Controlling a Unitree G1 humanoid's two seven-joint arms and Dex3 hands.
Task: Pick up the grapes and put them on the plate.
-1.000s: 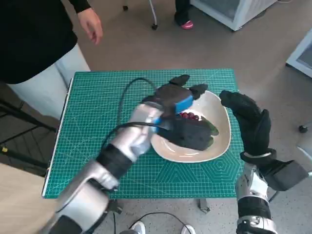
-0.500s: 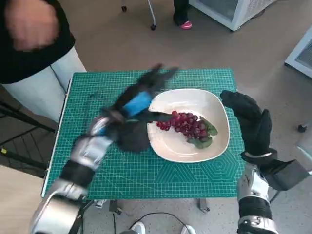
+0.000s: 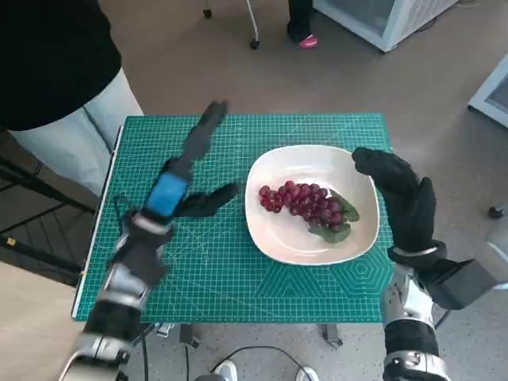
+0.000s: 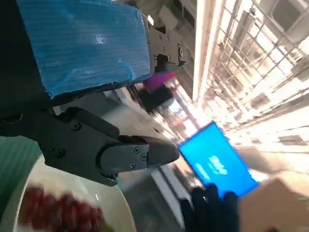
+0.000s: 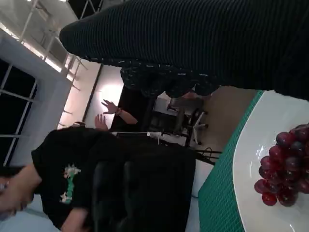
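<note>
Resting on the green cutting mat (image 3: 238, 262), the white plate (image 3: 278, 238) holds the grapes (image 3: 302, 202), a red bunch with green leaves lying across its centre. Right hand (image 3: 401, 198): positioned just beside the plate's right rim, empty; finger state cannot be determined. Left hand (image 3: 178, 186): raised over the mat, well left of the plate, fingers spread apart, holding nothing. Beyond the table's left far corner stands a person (image 3: 55, 71).
</note>
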